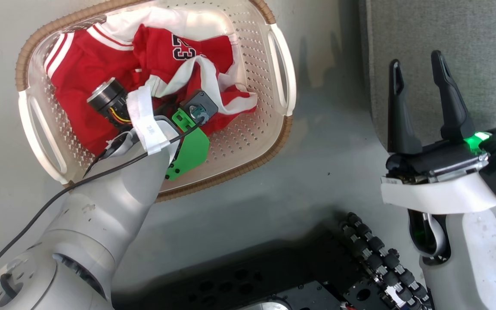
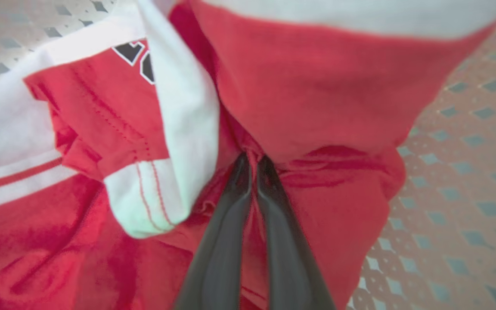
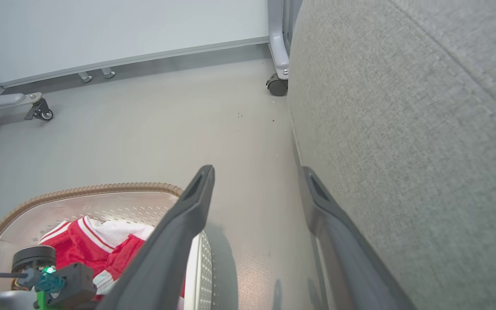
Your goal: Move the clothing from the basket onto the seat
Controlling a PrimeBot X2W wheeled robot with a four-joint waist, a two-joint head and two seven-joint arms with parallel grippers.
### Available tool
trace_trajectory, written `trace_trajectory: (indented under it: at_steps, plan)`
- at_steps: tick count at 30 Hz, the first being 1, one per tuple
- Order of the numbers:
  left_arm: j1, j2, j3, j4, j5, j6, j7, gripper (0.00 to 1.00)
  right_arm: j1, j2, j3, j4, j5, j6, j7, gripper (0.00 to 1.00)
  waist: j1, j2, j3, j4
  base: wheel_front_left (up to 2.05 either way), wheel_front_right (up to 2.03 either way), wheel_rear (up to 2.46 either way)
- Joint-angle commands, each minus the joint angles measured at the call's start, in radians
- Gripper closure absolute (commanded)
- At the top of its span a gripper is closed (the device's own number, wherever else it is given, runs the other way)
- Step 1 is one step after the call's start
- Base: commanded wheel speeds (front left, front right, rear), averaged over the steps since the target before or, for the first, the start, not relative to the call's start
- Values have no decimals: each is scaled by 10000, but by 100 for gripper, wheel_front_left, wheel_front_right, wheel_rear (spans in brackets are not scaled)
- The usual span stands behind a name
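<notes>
My left forearm [image 1: 114,189] rises from the lower left corner of the head view and slants up to the right. It crosses the near rim of the basket [image 1: 41,41], which stands on the grey floor [image 1: 317,142]. A black cable [image 1: 37,215] runs along the forearm, and at the wrist, where a green bracket [image 1: 190,150] is fitted, the arm bends down into the basket. My left gripper [image 2: 252,160] is clenched on the clothing [image 1: 84,73]: in the left wrist view both dark fingers meet at their tips with a fold of red fabric pinched between them, and white trim hangs just to their left. The clothing lies heaped in the basket, spread from its far left corner to the middle. A red jersey [image 1: 183,47] numbered 23 sits on top near the far rim, with white lining bunched against the far wall. The basket's perforated bottom shows along its right side. Right of the basket comes a strip of floor, then my right gripper [image 1: 416,60], held upright on a raised forearm at the right edge of the head view, its fingers pointing up and spread wide, released. It stands just beside the left edge of the seat [image 1: 467,34]. In the right wrist view its right finger runs close along the grey woven face, and I cannot tell whether it touches.
</notes>
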Motion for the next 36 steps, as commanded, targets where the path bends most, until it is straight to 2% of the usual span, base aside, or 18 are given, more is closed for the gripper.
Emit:
trace_trajectory:
  at_steps: [1,8,20,30,33,36]
  plan:
    - [-188,57,3,67,-36,118,-170,100,-222,-10,23,43,84,1,-35,0,0,0,-100,-58,0,0,0]
    - [314,54,94,25,-455,432,-883,100,-493,-10,-150,474,-138,1,-33,0,0,0,-937,38,0,0,0]
    - [1739,45,161,-548,-1457,972,-2153,100,102,-20,-431,1075,-763,1,-35,0,0,0,-3455,855,0,0,0]
    - [3076,42,348,-1165,-2237,1745,-2914,100,944,-20,-544,1445,-1094,1,-35,0,0,0,-5530,1587,0,0,0]
    - [3349,79,537,-1887,-2115,2047,-2920,100,1145,-23,-516,1535,-1123,-1,-35,0,0,0,-6057,1769,0,0,0]
    - [3831,422,851,-2971,-1791,2368,-2913,100,1323,-20,-493,1626,-1115,-1,-35,0,0,0,-6533,1939,0,0,0]
